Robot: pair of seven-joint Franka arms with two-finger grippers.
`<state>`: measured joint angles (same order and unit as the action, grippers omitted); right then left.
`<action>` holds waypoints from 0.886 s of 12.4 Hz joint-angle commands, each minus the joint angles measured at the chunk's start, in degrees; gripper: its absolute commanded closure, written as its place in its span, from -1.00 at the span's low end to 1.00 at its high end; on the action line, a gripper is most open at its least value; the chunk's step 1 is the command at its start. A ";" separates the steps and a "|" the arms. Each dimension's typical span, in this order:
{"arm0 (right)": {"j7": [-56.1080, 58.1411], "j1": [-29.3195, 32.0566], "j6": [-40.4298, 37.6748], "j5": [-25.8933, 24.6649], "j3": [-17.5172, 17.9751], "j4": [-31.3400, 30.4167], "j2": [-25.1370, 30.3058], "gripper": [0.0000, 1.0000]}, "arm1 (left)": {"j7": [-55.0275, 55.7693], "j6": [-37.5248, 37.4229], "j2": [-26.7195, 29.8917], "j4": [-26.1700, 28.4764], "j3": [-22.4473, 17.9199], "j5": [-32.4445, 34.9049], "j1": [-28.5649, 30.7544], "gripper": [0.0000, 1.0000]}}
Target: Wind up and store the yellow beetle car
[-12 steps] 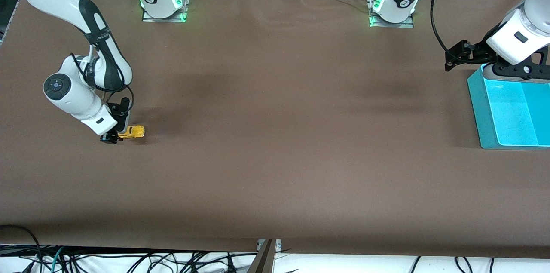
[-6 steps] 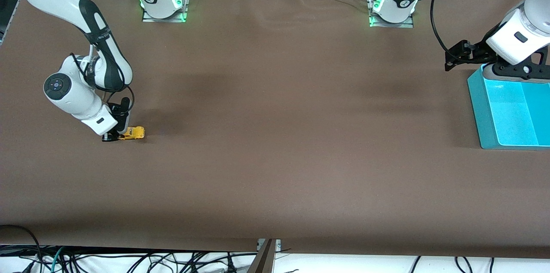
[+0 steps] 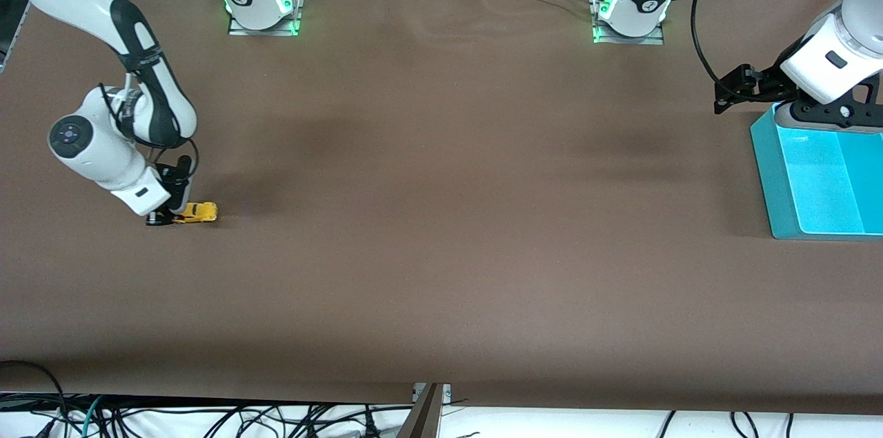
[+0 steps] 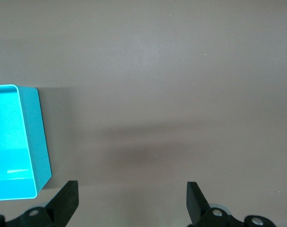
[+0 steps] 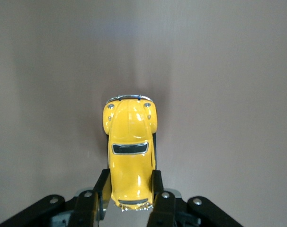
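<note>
- the right claw (image 3: pixel 165 219) is down low at the right arm's end of the table (image 3: pixel 441 217).
- it is squeezing the yellow beetle car (image 3: pixel 196 212) by its two sides, near one end of the car.
- in the right wrist view the car (image 5: pixel 130 153) sits between the two black fingers (image 5: pixel 157 189), and both fingers touch it.
- the car's round nose sticks out past the fingers and points toward the left arm's end of the table.
- the car is right down at the brown table; i cannot tell if its wheels touch.
- the left claw (image 4: pixel 131 198) hangs over the table edge of the blue bin (image 3: pixel 772 176), at the left arm's end. this arm is waiting.
- its two fingers (image 4: pixel 196 201) are spread wide with nothing between them.
- the bin (image 4: pixel 39 137) shows a bright blue floor inside.
- the car and the bin are well apart, at the two ends of the table.
</note>
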<state>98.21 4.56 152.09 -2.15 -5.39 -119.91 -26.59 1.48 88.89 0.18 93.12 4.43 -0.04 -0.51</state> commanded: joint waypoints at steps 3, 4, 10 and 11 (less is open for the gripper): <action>9.27 9.22 0.48 0.74 0.64 3.36 -4.34 0.51 | -1.39 -0.56 0.52 0.13 0.05 -0.93 0.42 -1.00; 11.02 10.10 0.48 1.70 0.64 4.33 -5.22 0.51 | -1.39 -0.56 0.52 0.13 0.05 -0.93 0.42 -1.00; 15.96 10.64 0.40 6.64 0.73 5.66 -6.28 0.30 | -1.39 -0.56 0.52 0.13 0.05 -0.93 0.42 -1.00; 15.88 10.64 0.40 6.90 0.90 5.66 -6.28 -0.63 | -1.39 -0.56 0.52 0.13 0.05 -0.93 0.42 -1.00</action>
<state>112.31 14.46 151.76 3.13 -5.37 -116.09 -29.04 1.48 88.88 0.18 93.12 4.43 -0.04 -0.51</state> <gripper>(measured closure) 0.612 0.000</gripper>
